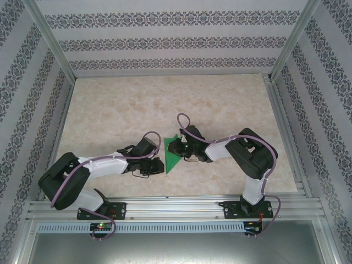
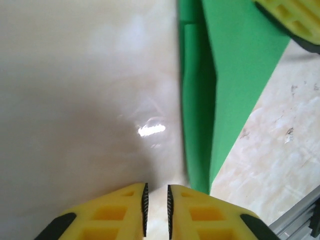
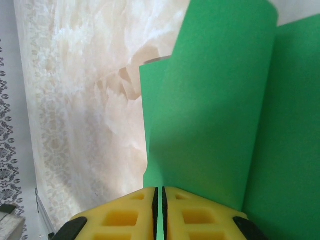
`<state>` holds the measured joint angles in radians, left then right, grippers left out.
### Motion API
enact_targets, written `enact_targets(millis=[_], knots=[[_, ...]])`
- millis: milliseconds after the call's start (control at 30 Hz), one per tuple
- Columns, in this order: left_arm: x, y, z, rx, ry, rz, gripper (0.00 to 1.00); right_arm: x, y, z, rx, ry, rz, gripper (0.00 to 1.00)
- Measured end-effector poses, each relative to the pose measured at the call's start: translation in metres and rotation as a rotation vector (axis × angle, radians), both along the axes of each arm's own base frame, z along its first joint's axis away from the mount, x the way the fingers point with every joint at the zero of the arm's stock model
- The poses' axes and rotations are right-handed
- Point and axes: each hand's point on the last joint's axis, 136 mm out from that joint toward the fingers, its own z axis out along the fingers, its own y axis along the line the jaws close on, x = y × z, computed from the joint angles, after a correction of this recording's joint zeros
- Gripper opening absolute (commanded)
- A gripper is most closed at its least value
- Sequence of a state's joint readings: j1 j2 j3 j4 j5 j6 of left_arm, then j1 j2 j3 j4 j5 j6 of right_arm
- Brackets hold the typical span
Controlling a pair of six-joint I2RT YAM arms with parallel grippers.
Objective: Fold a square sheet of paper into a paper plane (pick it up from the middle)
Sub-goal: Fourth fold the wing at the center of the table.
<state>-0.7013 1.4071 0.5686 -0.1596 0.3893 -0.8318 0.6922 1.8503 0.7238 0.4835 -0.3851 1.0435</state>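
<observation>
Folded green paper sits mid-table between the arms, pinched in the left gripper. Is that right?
No: the right gripper pinches the green paper, as the right wrist view shows. The left gripper has its jaws slightly apart with nothing between them, the paper beside it. The rest holds.

light: bright, even | glare: tabletop (image 2: pixel 151 130) | left wrist: blurred

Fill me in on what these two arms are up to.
The arms are folding a green sheet of paper in the middle of the table. It is already creased into a pointed, layered shape. The right gripper is shut on one edge of the sheet, with a panel of it standing up in front of the fingers. The left gripper sits just beside the paper's folded edge, jaws slightly apart and holding nothing.
</observation>
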Motion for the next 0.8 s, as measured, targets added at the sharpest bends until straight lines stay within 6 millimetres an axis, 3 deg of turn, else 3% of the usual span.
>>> enact_targets(millis=[167,400,567,800], knots=[[-0.001,0.005,0.026,-0.016,-0.05,0.006,0.25,0.0,0.0,0.0,0.0,0.004,-0.006,0.14],[0.019,-0.033,0.063,-0.174,-0.107,-0.042,0.24,0.0,0.0,0.0,-0.001,0.005,-0.006,0.14],[0.03,-0.057,0.056,-0.211,-0.087,-0.075,0.24,0.001,0.0,0.0,-0.007,0.011,-0.006,0.14],[0.028,-0.062,0.032,-0.189,-0.035,-0.088,0.23,0.001,0.0,-0.001,-0.011,0.017,-0.006,0.14]])
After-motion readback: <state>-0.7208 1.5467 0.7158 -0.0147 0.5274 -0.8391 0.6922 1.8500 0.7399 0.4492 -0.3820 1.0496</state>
